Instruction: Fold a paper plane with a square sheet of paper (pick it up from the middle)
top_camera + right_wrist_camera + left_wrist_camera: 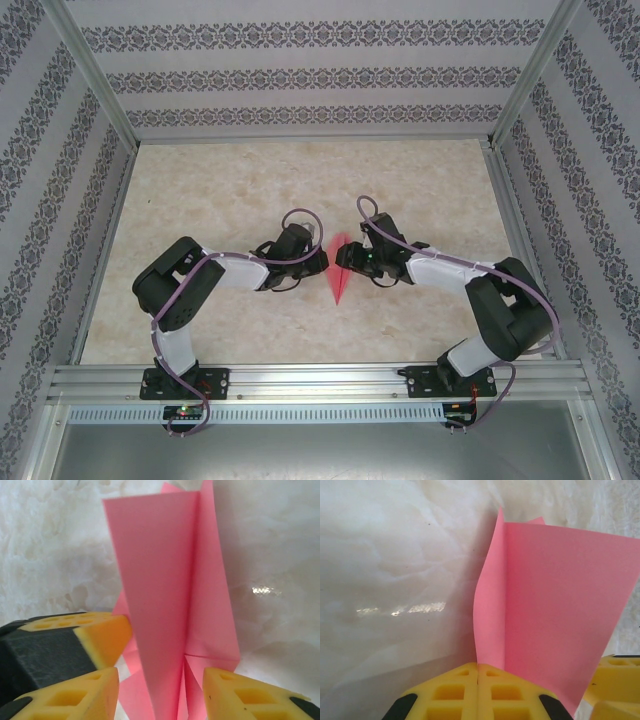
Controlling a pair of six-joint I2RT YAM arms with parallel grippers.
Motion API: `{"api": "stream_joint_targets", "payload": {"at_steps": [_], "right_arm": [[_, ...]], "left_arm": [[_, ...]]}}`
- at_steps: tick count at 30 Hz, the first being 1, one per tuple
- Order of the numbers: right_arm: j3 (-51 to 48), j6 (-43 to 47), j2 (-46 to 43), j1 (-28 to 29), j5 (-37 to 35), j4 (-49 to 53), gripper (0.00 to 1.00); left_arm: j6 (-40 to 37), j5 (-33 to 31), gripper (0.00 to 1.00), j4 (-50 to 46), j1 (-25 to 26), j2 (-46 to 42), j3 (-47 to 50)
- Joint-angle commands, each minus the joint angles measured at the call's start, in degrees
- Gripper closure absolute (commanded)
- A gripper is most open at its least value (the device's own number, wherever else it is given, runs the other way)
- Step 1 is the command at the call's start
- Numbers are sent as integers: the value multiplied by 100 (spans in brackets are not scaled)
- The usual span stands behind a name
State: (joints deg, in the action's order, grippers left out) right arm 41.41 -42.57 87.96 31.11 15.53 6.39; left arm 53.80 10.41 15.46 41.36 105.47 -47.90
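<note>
Our left gripper (478, 676) is clamped on the paper plane (555, 610) at its fold, holding it upright between the arms above the counter (395, 555). That lets our right gripper (161, 692), jaws apart, straddle it, not touching, we think.

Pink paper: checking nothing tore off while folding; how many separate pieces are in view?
1. The folded pink paper is mid-table between the arms, pinched in the shut left gripper, with the right gripper open around it. Any scrap under the arms would be hidden.
</note>
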Motion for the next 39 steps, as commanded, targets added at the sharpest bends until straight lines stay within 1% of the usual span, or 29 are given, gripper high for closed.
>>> {"api": "stream_joint_targets", "payload": {"at_steps": [1,5,13,18,24,30,33,37,39], "right_arm": [[-124,-50,62,24,-28,-98,50],[-189,-72,60,93,58,-113,50],[-389,-356,27,263,342,-497,49],[-480,-354,-51,357,368,-655,49],[-458,-185,-55,463,247,-562,50],[-416,-35,-78,571,2,-331,48],[-338,-6,-51,608,-212,-147,51],[-266,15,-17,649,-395,-16,59],[-228,21,-33,671,-474,42,61]], "left_arm": [[139,-56,100,299,-63,55,68],[180,-19,100,351,-76,103,69],[208,117,100,483,-76,123,70],[222,192,100,523,-76,75,79],[235,345,100,586,-80,23,70],[272,482,100,679,-93,1,87],[304,512,100,703,-89,-33,88],[300,488,100,668,-93,-55,90],[293,464,100,631,-98,-60,105]]}}
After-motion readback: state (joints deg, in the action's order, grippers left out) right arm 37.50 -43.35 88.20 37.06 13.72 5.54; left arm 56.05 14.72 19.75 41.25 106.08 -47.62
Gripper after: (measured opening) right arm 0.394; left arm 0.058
